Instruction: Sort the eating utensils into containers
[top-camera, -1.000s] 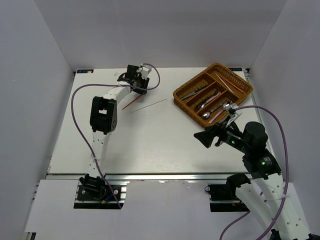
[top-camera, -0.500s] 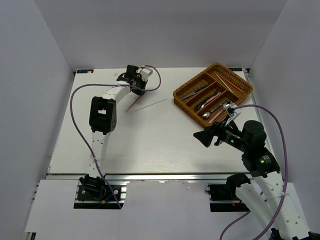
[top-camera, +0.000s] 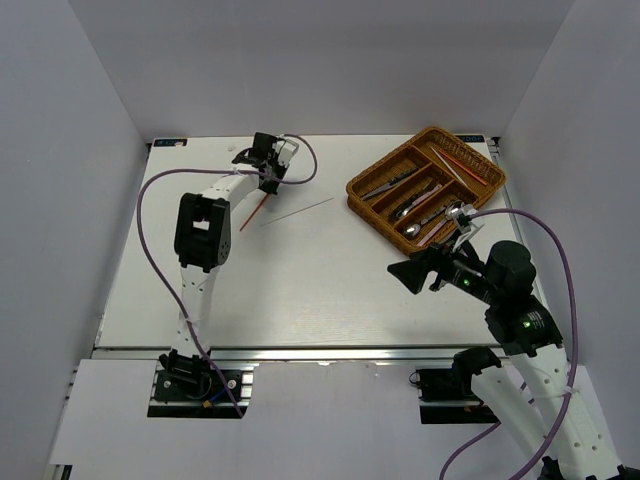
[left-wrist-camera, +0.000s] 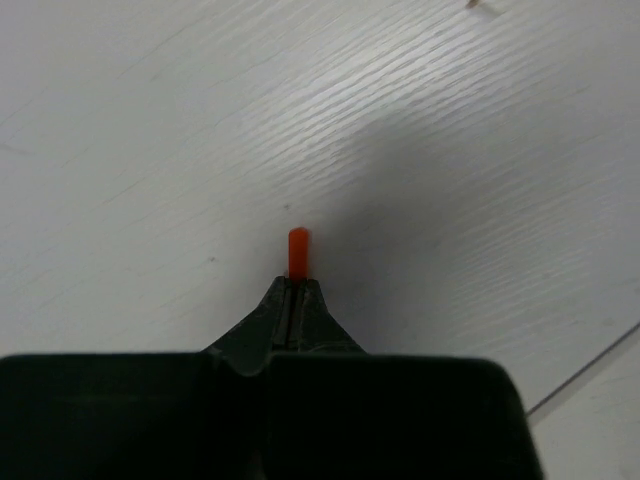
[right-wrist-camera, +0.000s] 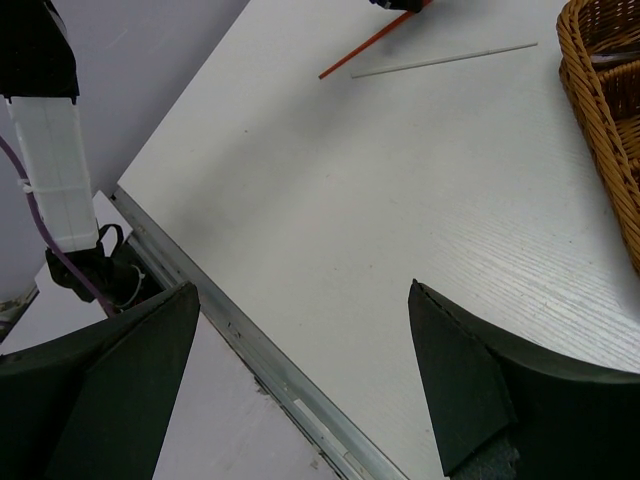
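A red-orange chopstick (top-camera: 254, 211) lies slanted at the back left of the table. My left gripper (top-camera: 267, 186) is shut on its far end, and the left wrist view shows the chopstick's tip (left-wrist-camera: 298, 250) poking out past the closed left gripper (left-wrist-camera: 296, 285). A pale chopstick (top-camera: 298, 211) lies loose just to the right. The brown wicker tray (top-camera: 484, 190) sits at the back right with silver spoons (top-camera: 412, 229) and other utensils in its long compartments. My right gripper (top-camera: 410, 272) hovers open in front of the tray, holding nothing.
In the right wrist view the tray's woven wall (right-wrist-camera: 600, 95) fills the right edge, and the metal rail (right-wrist-camera: 250, 355) of the table's near edge runs below the open right gripper (right-wrist-camera: 300, 310). White walls enclose the table on three sides.
My left gripper has closed onto the red-orange chopstick's end, and the stick has swung to a slightly steeper slant. The right arm has stayed still.
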